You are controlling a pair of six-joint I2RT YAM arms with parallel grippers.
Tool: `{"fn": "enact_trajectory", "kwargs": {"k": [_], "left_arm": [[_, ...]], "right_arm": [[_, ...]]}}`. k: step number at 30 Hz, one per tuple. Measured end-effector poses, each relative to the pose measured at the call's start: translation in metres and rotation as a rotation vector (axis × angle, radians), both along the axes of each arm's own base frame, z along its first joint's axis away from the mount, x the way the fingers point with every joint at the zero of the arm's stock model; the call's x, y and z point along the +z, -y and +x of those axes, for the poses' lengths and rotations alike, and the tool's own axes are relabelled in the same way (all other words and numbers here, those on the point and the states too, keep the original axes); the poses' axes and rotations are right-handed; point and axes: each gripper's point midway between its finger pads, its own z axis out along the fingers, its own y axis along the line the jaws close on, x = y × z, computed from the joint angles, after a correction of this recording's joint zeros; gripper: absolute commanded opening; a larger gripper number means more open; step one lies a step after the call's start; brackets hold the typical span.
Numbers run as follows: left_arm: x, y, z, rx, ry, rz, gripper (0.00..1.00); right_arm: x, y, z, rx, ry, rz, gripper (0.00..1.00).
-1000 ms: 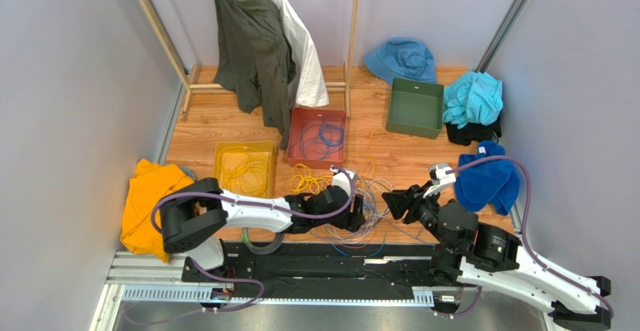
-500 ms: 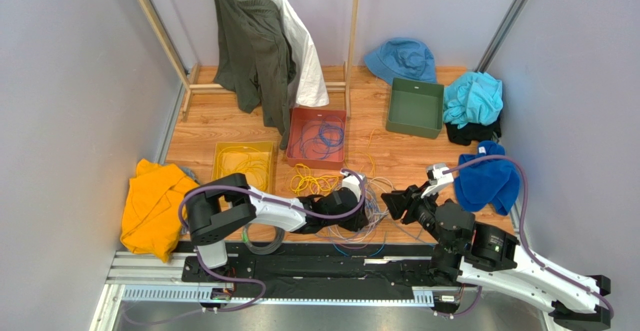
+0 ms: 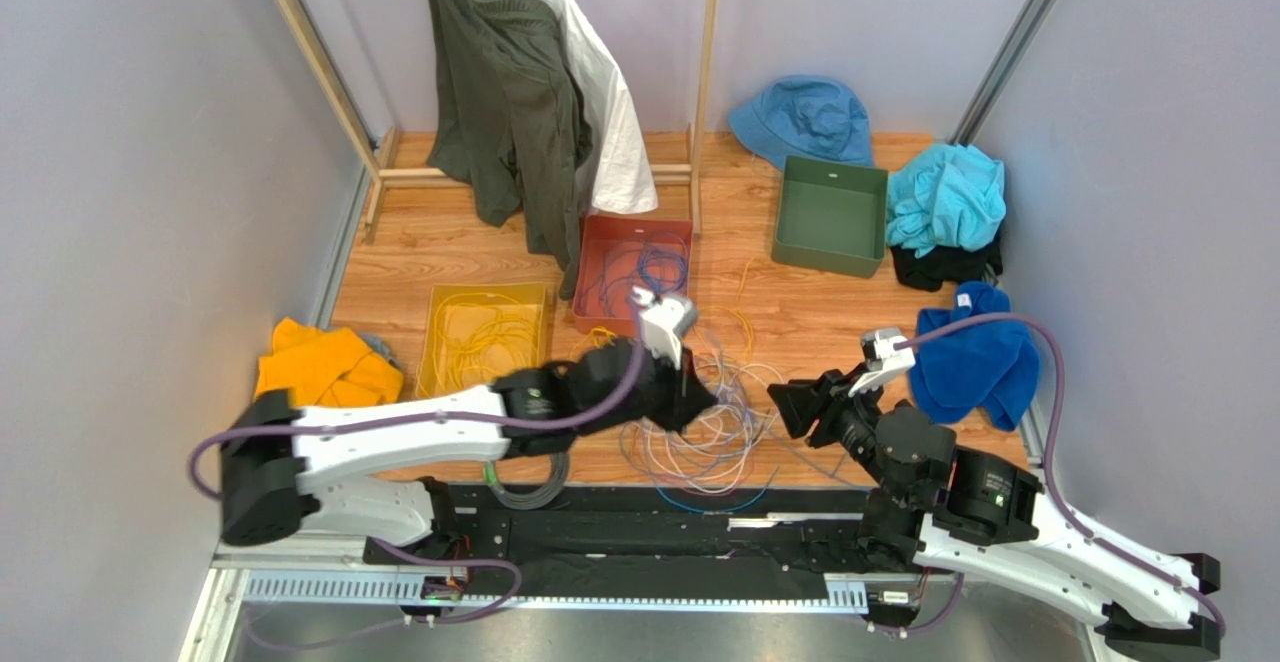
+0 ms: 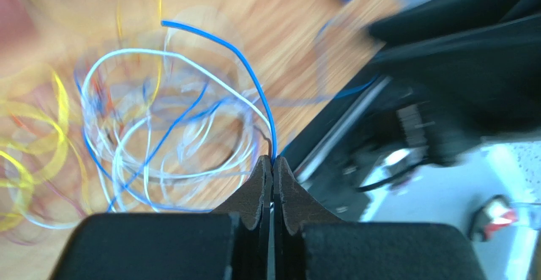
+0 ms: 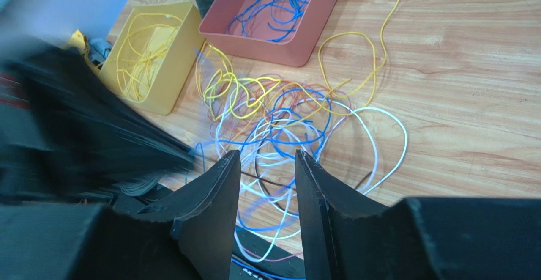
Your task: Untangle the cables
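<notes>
A tangle of white, blue, yellow and brown cables [image 3: 718, 419] lies on the wooden table near the front edge, and it also shows as the cable tangle [image 5: 286, 124] in the right wrist view. My left gripper [image 3: 700, 401] is over the tangle's left side. Its jaws [image 4: 273, 161] are shut on a thin blue cable [image 4: 249, 64] that arches up from the pile. My right gripper [image 3: 783, 398] hovers just right of the tangle, its jaws [image 5: 267, 156] open with nothing between them.
A red tray [image 3: 588, 281] holding blue cables and a yellow tray [image 3: 437, 341] holding yellow cables sit behind the tangle. A green bin [image 3: 828, 214], a blue hat [image 3: 804, 119], blue cloths [image 3: 977, 355], an orange cloth [image 3: 323, 370] and a clothes rack [image 3: 526, 77] ring the table.
The left gripper has closed on the blue cable and pulled up and back from the pile, the arm swinging and stretching out. The right arm has stayed still.
</notes>
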Motion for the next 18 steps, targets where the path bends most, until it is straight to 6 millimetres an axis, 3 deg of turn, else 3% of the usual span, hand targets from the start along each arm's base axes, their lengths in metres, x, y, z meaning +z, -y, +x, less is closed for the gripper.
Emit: {"fn": "enact_trajectory", "kwargs": {"k": [3, 5, 6, 8, 10, 12, 14, 18], "left_arm": [[0.131, -0.01, 0.007, 0.003, 0.162, -0.173, 0.0], [0.207, -0.022, 0.008, 0.013, 0.253, -0.277, 0.0], [0.241, -0.032, 0.006, 0.018, 0.294, -0.321, 0.0], [0.286, -0.048, 0.004, 0.028, 0.351, -0.37, 0.0], [0.309, -0.06, 0.003, 0.033, 0.387, -0.378, 0.0], [0.319, -0.069, 0.003, 0.039, 0.409, -0.363, 0.0], [0.314, -0.071, 0.005, 0.04, 0.417, -0.325, 0.0], [0.284, -0.064, 0.012, 0.033, 0.405, -0.203, 0.0]], "right_arm": [[0.003, 0.002, 0.002, -0.023, 0.002, 0.021, 0.43], [0.003, 0.002, 0.004, -0.036, 0.006, 0.036, 0.45], [-0.001, 0.001, 0.005, -0.038, 0.006, 0.042, 0.45], [-0.006, -0.001, 0.005, -0.036, 0.003, 0.04, 0.45], [-0.008, -0.003, 0.004, -0.025, 0.002, 0.042, 0.46], [-0.003, -0.008, 0.002, -0.001, 0.013, 0.061, 0.46], [0.005, -0.013, 0.0, 0.031, 0.027, 0.086, 0.46], [0.028, -0.024, -0.008, 0.113, 0.071, 0.151, 0.47]]}}
